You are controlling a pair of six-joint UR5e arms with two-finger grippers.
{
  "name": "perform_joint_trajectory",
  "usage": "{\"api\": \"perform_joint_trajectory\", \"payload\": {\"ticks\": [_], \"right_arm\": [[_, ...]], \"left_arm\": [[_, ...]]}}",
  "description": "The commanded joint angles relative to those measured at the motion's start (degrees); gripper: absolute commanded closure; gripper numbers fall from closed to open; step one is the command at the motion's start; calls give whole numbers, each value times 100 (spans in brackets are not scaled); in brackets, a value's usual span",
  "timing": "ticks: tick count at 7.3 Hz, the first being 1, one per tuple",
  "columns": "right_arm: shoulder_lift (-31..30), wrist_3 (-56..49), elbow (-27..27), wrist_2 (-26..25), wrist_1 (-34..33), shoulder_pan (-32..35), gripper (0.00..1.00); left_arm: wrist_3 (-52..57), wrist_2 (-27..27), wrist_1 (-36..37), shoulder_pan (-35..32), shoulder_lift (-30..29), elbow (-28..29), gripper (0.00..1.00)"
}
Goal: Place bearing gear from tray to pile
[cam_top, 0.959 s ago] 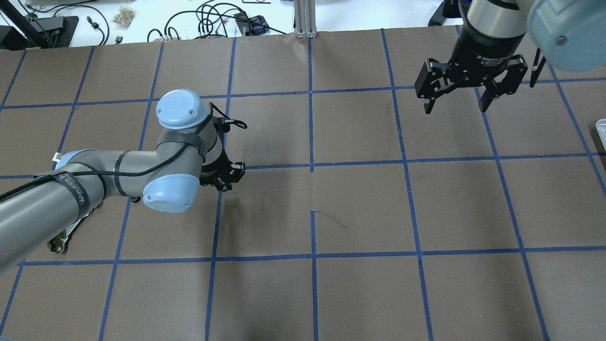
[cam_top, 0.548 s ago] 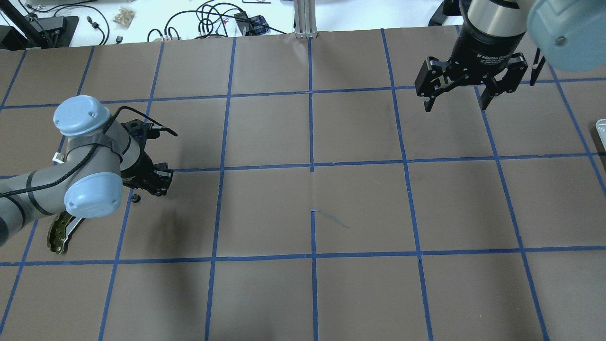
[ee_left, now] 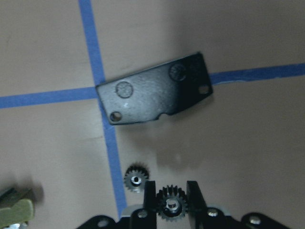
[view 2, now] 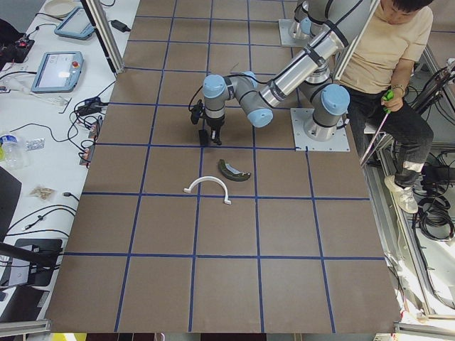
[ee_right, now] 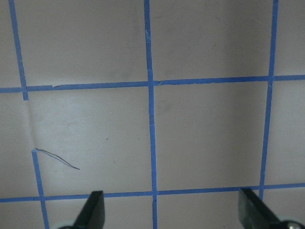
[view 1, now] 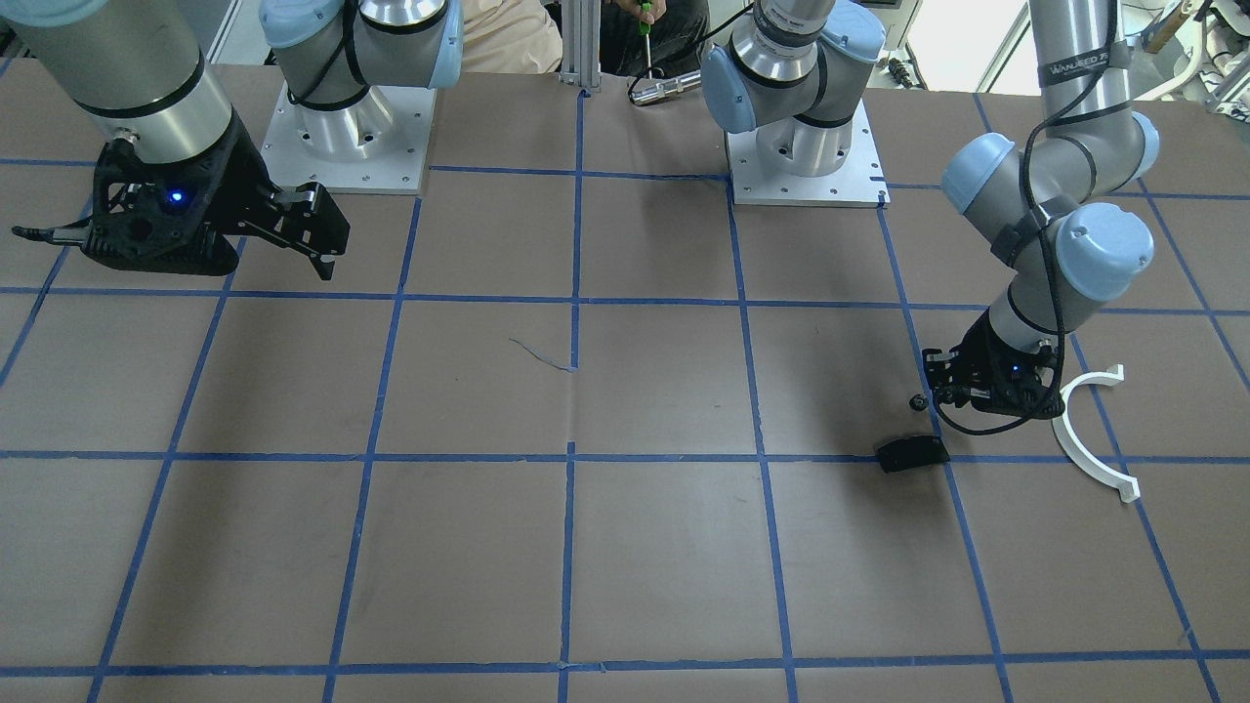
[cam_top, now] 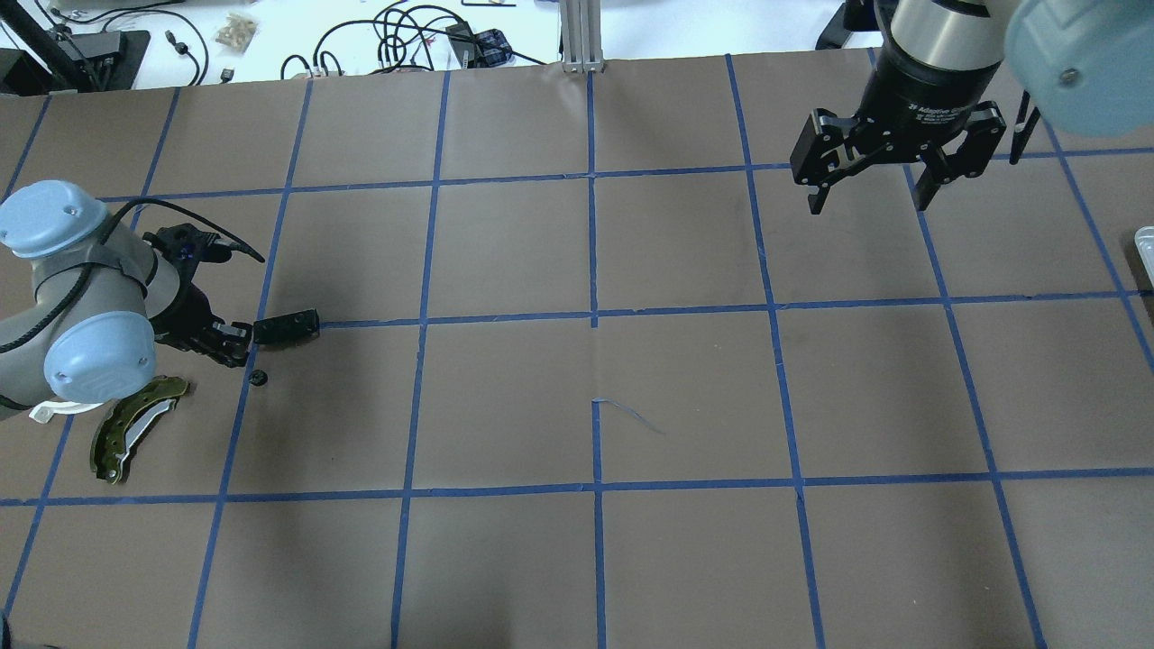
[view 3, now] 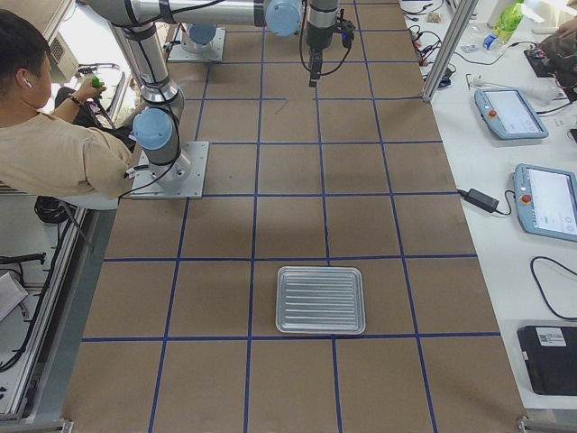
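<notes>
I see the left gripper (ee_left: 171, 191) at the pile, pinching a small gear (ee_left: 171, 207) between its fingers. The black pad (ee_left: 155, 90) lies just ahead of it. A second gear (ee_left: 136, 179) lies on the table (cam_top: 505, 397), just beside the fingers. The brake shoe (cam_top: 126, 428) and the white arc (view 1: 1089, 434) are near. The right gripper (cam_top: 868, 205) hangs spread wide, well apart from them. The tray (view 3: 321, 299) stands at the table's right end.
</notes>
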Motion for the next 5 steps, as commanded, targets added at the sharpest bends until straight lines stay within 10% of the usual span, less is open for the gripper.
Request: {"api": "perform_joint_trajectory", "payload": {"ticks": [1,2,4,5], "right_arm": [[0,0,0,0,14,-4,0],[0,0,0,0,23,-4,0],[0,-9,0,0,32,-4,0],[8,-9,9,0,23,5,0]], "left_arm": [[100,27,-39,46,-10,-22,100],[109,19,-40,46,-1,-14,100],[109,28,4,46,-19,4,0],[109,97,-31,46,-1,21,0]]}}
